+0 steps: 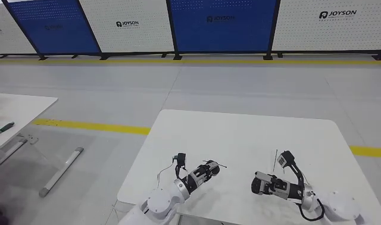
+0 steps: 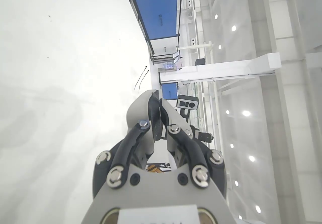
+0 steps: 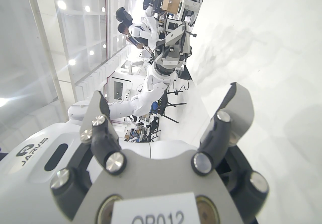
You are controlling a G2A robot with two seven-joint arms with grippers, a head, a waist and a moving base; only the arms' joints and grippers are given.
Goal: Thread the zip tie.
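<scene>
Looking down on a white table (image 1: 238, 133) with both arms low along the near edge. Got the left gripper (image 1: 212, 168) pinched fully shut on a thin dark zip tie (image 1: 220, 163), with a short bit of strap poking out past the fingertips toward the middle of the table. Seen from the left wrist cam as a skinny strip sandwiched edge-on between the two black pads (image 2: 153, 111), squeezed tight from both sides.

Found the right gripper (image 1: 256, 185) a little way off to the right, pointed back at the left one, fingers spread wide and holding nothing. Plenty of daylight between those two fingertips from the right wrist cam. Well apart from the held tie, not touching it.

Also spotted a second zip tie (image 1: 275, 160) lying flat on the table just beside the right arm's wrist, loose, with nothing gripping it. Shows up from the left wrist cam as a pair of thin dark lines side by side, out past the closed fingers. Can't tell whether that's two ties or one plus its shadow. Can't make out the head end of the held tie either.
</scene>
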